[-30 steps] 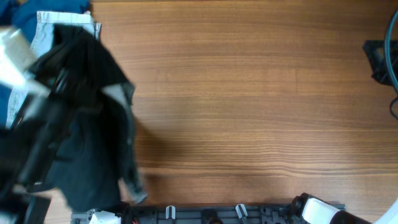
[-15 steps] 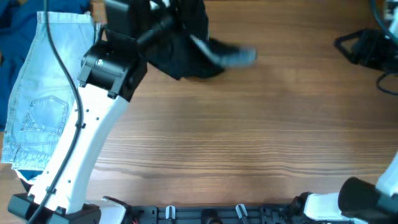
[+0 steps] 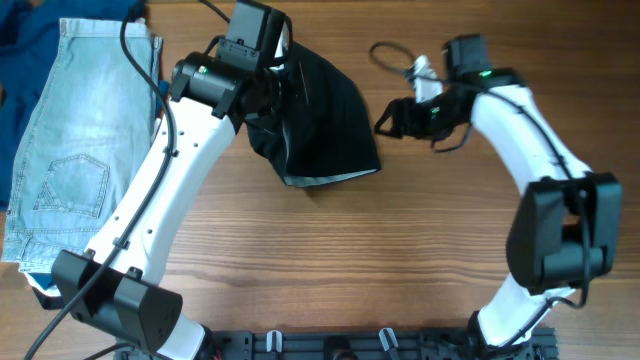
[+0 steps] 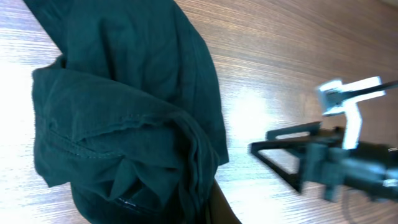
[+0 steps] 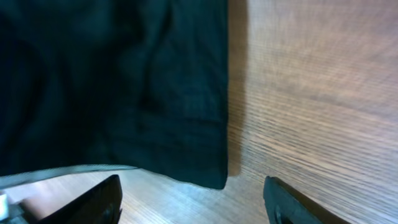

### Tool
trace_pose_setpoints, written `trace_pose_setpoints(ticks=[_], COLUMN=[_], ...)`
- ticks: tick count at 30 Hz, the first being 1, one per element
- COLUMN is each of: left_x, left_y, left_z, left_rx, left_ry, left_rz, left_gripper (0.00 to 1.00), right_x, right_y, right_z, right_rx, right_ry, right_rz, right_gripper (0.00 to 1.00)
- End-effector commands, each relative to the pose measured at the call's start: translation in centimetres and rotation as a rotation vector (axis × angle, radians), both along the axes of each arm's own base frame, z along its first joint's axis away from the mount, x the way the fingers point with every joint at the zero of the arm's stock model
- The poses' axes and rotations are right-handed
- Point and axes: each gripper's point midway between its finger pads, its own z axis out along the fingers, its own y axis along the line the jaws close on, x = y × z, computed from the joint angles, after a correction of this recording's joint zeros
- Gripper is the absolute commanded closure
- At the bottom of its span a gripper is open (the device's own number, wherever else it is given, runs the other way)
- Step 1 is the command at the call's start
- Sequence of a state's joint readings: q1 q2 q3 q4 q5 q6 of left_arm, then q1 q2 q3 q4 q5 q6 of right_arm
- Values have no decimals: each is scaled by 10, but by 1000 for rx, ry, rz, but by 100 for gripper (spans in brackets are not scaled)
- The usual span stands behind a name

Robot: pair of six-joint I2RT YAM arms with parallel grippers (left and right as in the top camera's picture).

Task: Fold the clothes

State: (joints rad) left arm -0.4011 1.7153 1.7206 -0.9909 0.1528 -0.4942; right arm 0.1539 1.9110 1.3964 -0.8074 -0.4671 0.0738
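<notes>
A black garment (image 3: pixel 322 125) hangs bunched from my left gripper (image 3: pixel 278 90), which is shut on its upper left part at the back of the table. In the left wrist view the garment (image 4: pixel 124 124) fills the left half and hides the fingertips. My right gripper (image 3: pixel 386 122) points left, just right of the garment, apart from it. In the right wrist view its two fingers (image 5: pixel 93 202) stand wide open, and the garment's lower corner (image 5: pixel 208 171) lies just ahead of them, with nothing between them.
Light blue denim shorts (image 3: pixel 80 150) lie flat at the left, over a dark blue cloth (image 3: pixel 25 30) at the back left corner. A black cable (image 3: pixel 392 52) loops near the right wrist. Bare wooden table (image 3: pixel 400 260) fills the front.
My left arm swung the black garment from the left pile to the back middle of the table. The right arm came in from the right and its jaws opened wide.
</notes>
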Motion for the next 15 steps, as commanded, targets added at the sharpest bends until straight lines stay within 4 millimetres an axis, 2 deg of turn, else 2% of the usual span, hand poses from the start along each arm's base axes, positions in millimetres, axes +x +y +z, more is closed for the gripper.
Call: trace_pose_setpoints(ticks=[1, 6, 10, 12, 14, 15], left_x=[6, 6, 6, 5, 3, 3], left_y=[9, 21, 31, 35, 36, 36], left_z=[2, -1, -4, -5, -6, -6], left_rx=[37, 45, 57, 79, 82, 81], left_ry=[-26, -7, 13, 17, 24, 24], left_rz=[19, 44, 65, 76, 76, 76], left_gripper=[96, 96, 96, 96, 96, 96], right_x=[-1, -3, -8, -11, -13, -14], right_y=[1, 17, 34, 48, 53, 56], right_z=[-31, -60, -86, -90, -91, -91], right_rx=[-188, -292, -281, -246, -232, -220], right_ry=[-16, -48, -19, -11, 5, 13], right_rz=[-28, -46, -22, -10, -34, -36], right_gripper=[25, 21, 21, 21, 23, 28])
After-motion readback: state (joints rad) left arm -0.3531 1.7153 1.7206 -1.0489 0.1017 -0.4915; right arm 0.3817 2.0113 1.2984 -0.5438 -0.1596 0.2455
